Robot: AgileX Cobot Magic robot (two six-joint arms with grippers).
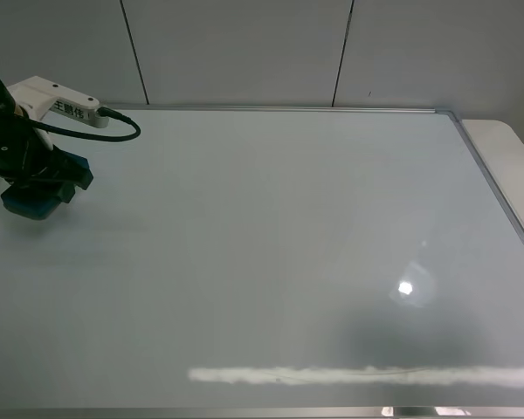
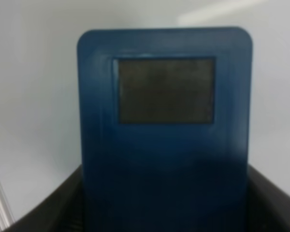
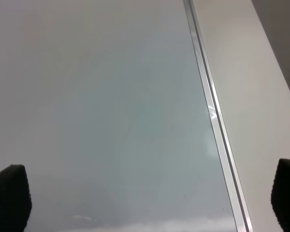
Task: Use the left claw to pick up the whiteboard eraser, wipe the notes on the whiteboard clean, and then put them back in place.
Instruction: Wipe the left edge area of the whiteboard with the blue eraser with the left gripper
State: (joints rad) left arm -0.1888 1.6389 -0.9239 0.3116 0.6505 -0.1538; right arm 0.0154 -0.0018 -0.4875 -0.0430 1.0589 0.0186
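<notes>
Within the left claw (image 1: 51, 175), clenched on it, the whiteboard eraser (image 1: 31, 202) hung low over the whiteboard (image 1: 271, 244); no notes showed nearby, so the put-back seemed next: settle, then release

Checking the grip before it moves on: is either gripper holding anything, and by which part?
The left gripper holds the whiteboard eraser, clamped across its long sides near one end. The right gripper is open and empty.

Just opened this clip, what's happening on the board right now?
The left tool grips the blue whiteboard eraser at the far left side of the whiteboard. No writing shows anywhere on the board, so the wiping looks done. The right tool hangs open over the board's right frame edge, holding nothing.
</notes>
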